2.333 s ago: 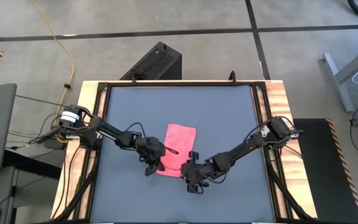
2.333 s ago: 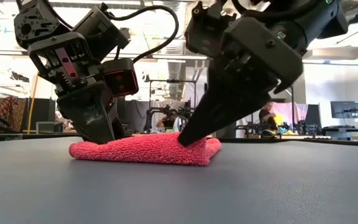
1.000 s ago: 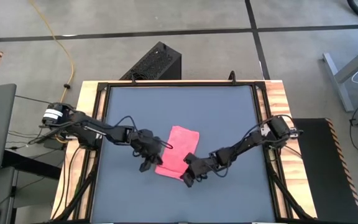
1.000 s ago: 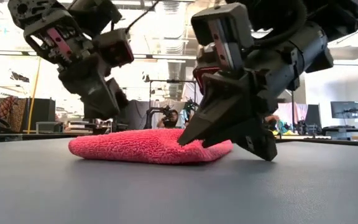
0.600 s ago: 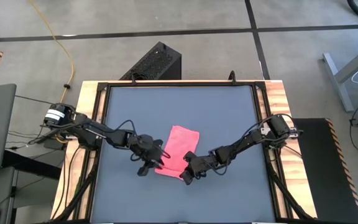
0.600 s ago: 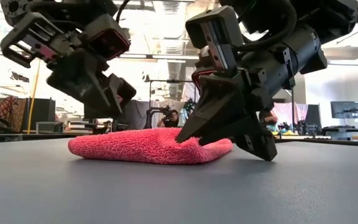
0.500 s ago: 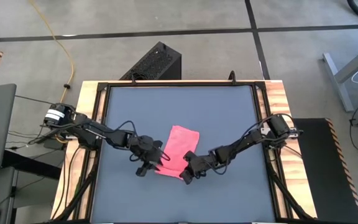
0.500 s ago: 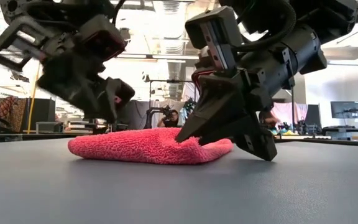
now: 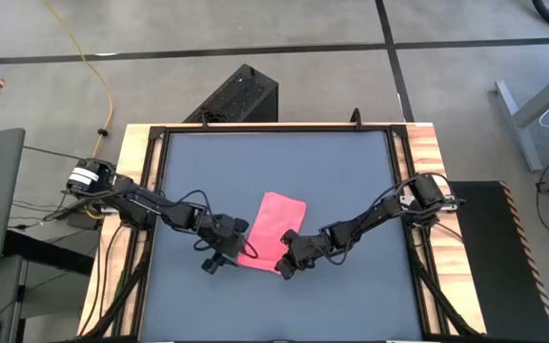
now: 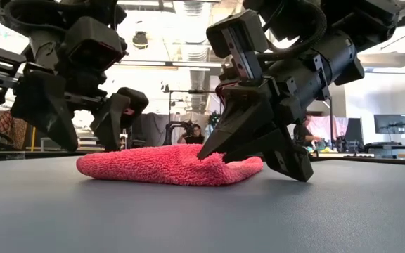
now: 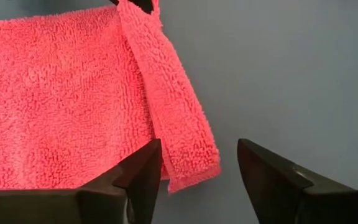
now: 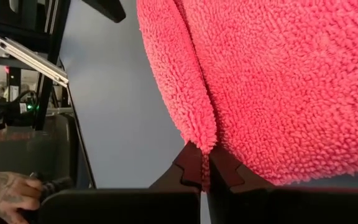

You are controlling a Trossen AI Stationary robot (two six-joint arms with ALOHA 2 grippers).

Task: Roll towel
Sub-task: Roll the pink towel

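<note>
Lying in the lower middle of the high view on the dark tabletop (image 9: 351, 181), the pink towel (image 9: 273, 232) runs its long axis from upper right to lower left, its near end between both arms. The right tool (image 9: 285, 268) pinches that end's folded edge, fingers pressed together. The left tool (image 9: 219, 258), fingers spread wide, straddles the opposite corner, holding nothing and likely to regrip.

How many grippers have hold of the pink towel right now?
1. The right gripper is pinched shut on the towel at its near edge; the left gripper is open at the towel's other near corner, gripping nothing.
</note>
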